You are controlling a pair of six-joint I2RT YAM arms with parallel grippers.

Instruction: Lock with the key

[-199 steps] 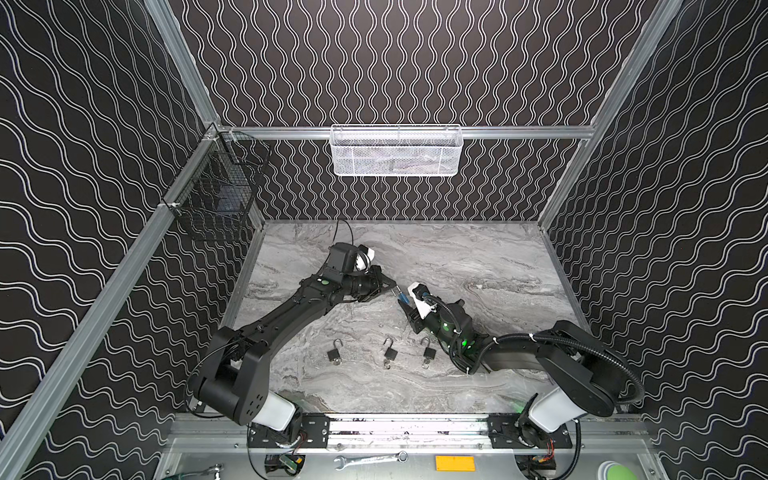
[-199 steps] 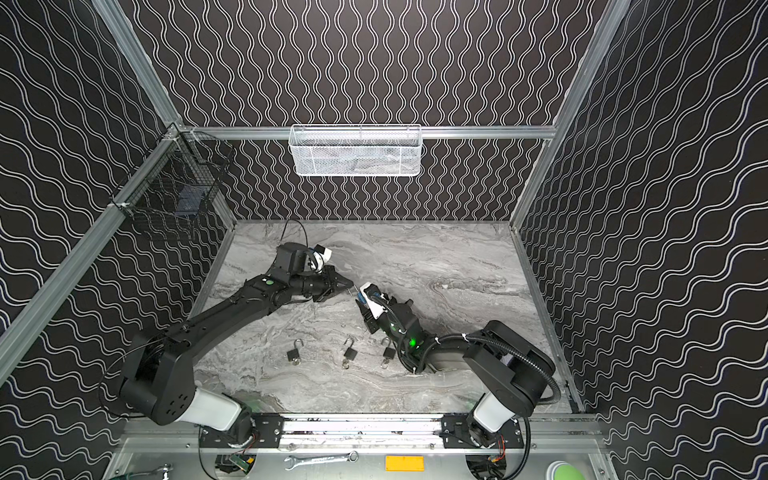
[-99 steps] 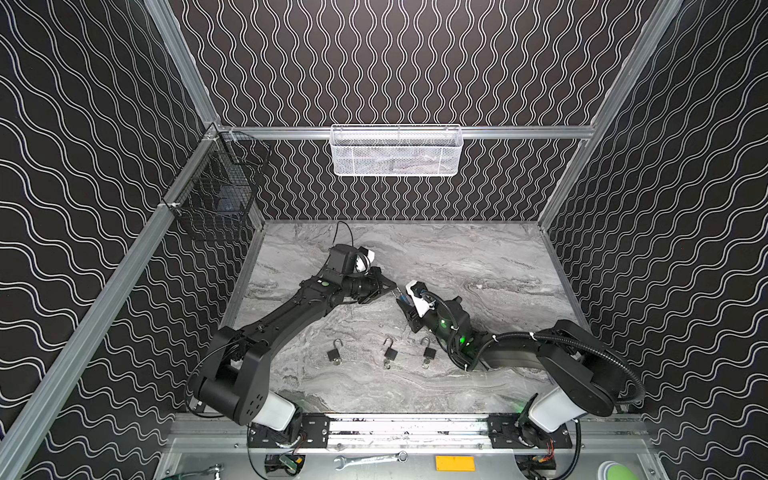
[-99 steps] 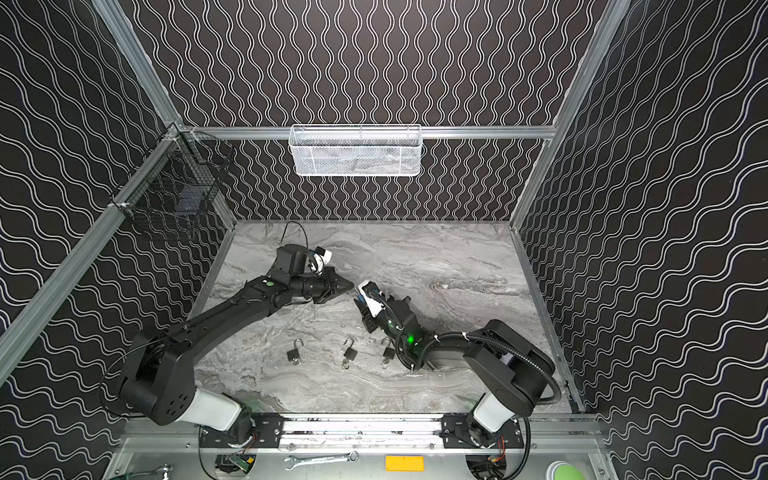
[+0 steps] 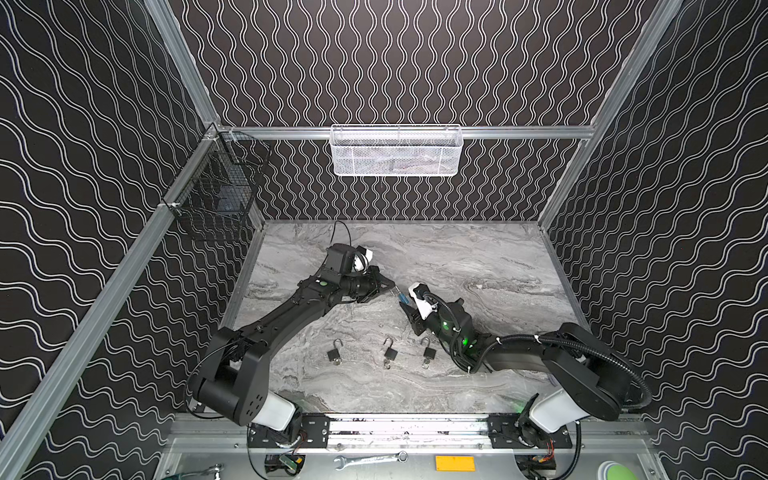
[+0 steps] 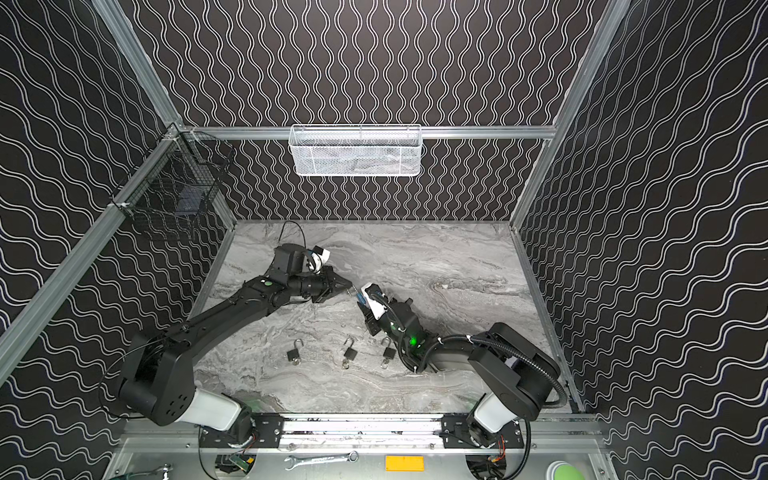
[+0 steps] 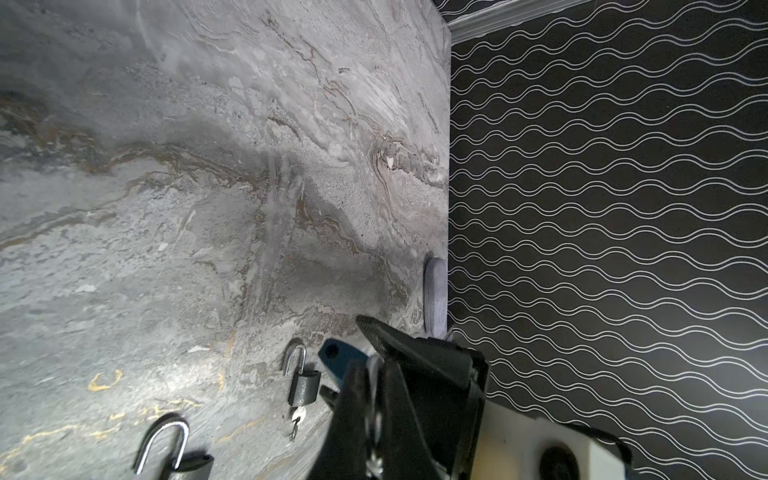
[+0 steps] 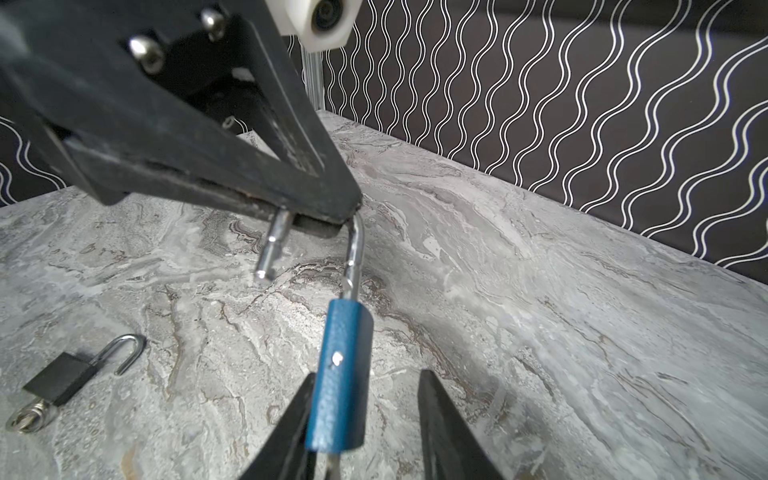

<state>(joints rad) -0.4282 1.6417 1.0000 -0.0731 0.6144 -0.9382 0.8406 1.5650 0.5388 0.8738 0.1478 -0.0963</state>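
A blue padlock [image 8: 343,374] hangs in the air between my two grippers, seen in both top views [image 5: 402,296] [image 6: 358,296]. My left gripper [image 8: 324,210] [image 7: 372,374] [image 5: 390,286] is shut on the bend of its open steel shackle [image 8: 356,249]. The shackle's free end [image 8: 268,257] is out of the body. My right gripper [image 8: 365,374] [image 5: 405,307] is open around the body, which lies against one finger [image 8: 299,415] with a gap to the other. A thin metal key [image 8: 330,463] pokes out under the body.
Three black padlocks [image 5: 334,353] [image 5: 390,353] [image 5: 428,353] lie in a row on the marble table [image 5: 478,270], shackles open, keys in them. On the back rail hangs a white mesh basket [image 5: 397,151]; a black wire basket [image 5: 216,199] is on the left wall.
The right arm has shifted slightly around the blue padlock. The left arm holds still with the shackle.
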